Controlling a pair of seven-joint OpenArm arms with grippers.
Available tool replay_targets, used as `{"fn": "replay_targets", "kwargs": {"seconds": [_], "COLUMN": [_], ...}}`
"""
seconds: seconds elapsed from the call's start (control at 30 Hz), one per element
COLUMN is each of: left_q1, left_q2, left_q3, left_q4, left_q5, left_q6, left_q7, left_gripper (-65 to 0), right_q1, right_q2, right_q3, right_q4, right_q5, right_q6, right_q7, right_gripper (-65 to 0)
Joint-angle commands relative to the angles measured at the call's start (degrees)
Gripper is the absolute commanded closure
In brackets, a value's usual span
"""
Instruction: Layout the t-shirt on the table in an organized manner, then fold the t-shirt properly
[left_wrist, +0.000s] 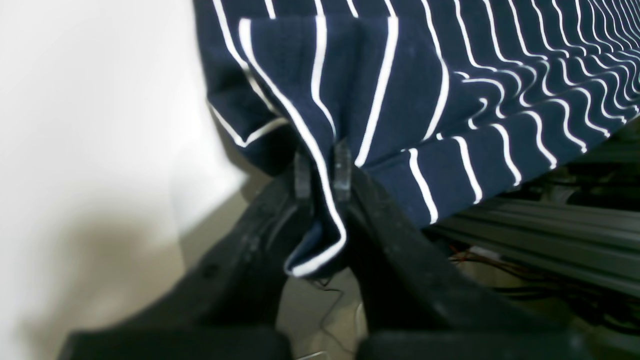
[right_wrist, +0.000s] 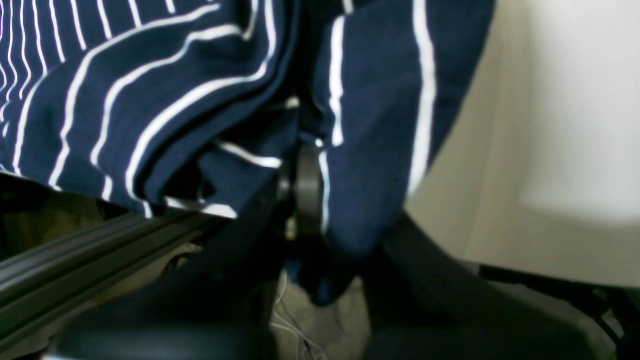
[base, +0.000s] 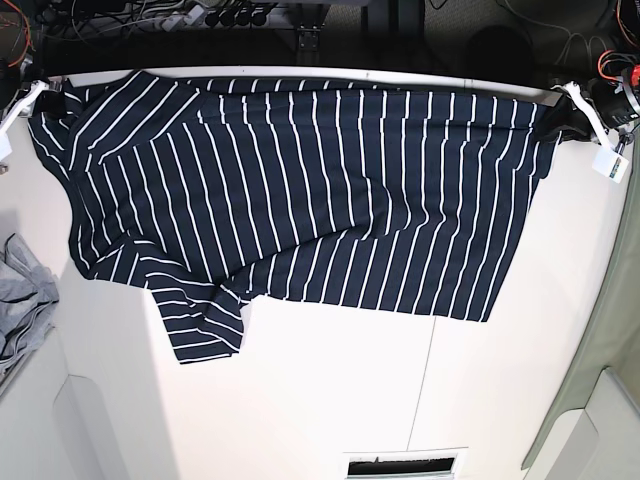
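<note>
The navy t-shirt with thin white stripes lies spread wide over the far half of the white table, its top edge pulled taut along the back rim. One short sleeve points toward the near side. At the far right corner my left gripper is shut on the t-shirt; the left wrist view shows a folded striped edge pinched between the black fingers. At the far left corner my right gripper is shut on the t-shirt too, with fabric draped over its fingers.
A plain grey cloth lies bunched at the table's left edge. A thin dark seam runs across the tabletop, and a slotted opening sits at the near edge. Cables and dark frame rails run behind the table.
</note>
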Motion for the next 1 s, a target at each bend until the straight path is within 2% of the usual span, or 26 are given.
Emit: {"fn": "replay_targets", "kwargs": {"seconds": [0.0, 0.07, 0.1, 0.17, 0.23, 0.27, 0.33, 0.53, 0.6, 0.73, 0.9, 0.97], "left_q1": [0.15, 0.0, 0.0, 0.02, 0.02, 0.0, 0.02, 0.2, 0.15, -0.04, -0.39, -1.33], "left_q2": [-0.52, 0.5, 1.05, 1.7, 1.86, 1.84, 1.7, 1.68, 1.44, 0.55, 0.57, 0.57], "left_q3": [-0.81, -0.81, -0.81, -0.81, -0.81, -0.81, -1.46, -9.44, -11.52, -11.13, -7.1, -4.66], "left_q4": [0.59, 0.59, 0.59, 0.59, 0.59, 0.59, 0.61, 6.12, 8.96, 13.94, 17.42, 17.42], "left_q5": [-0.13, -0.13, -0.11, -0.09, -0.11, -0.13, -0.15, -3.02, -5.09, -7.72, -7.65, -7.1], "left_q6": [0.58, 0.58, 0.58, 0.58, 0.58, 0.58, 0.58, 0.58, 0.58, 0.58, 0.58, 0.58], "left_q7": [-0.79, -0.81, -0.81, -0.79, -0.79, -0.79, -0.48, 4.48, 5.66, 5.7, 5.6, 5.6], "left_gripper": [0.0, 0.0, 0.0, 0.0, -9.5, -14.5, -18.6, -18.6, -18.6, -18.6, -18.6, -21.9], "right_q1": [0.33, 0.61, 0.61, 0.59, 0.59, 0.61, 0.61, 0.63, 0.63, 3.19, 12.55, 17.0], "right_q2": [1.7, 1.73, 1.7, 1.7, 1.73, 1.73, 1.73, 1.73, 1.75, 1.64, 1.64, 1.6], "right_q3": [0.72, 0.72, 0.72, 0.72, 0.72, 0.72, 1.25, 8.9, 11.58, 12.37, 9.46, 6.82], "right_q4": [0.74, 0.74, 0.74, 0.74, 0.74, 0.76, 0.81, 3.1, 3.32, 3.17, 0.24, -2.08], "right_q5": [-0.39, -0.46, -0.44, -1.05, -1.16, -1.14, -1.03, -1.01, -1.03, -2.8, -6.32, -8.39], "right_q6": [-0.63, -0.7, -0.79, -0.81, -0.81, -0.81, -0.83, -0.85, -0.87, -1.86, -2.82, -3.15], "right_q7": [0.94, 1.07, 1.42, 1.73, 1.73, 1.73, 1.73, 2.34, 4.85, 10.56, 11.67, 13.0], "right_gripper": [0.0, 0.0, -5.5, -20.4, -29.8, -31.6, -31.7, -31.7, -31.7, -31.7, -31.7, -31.7]}}
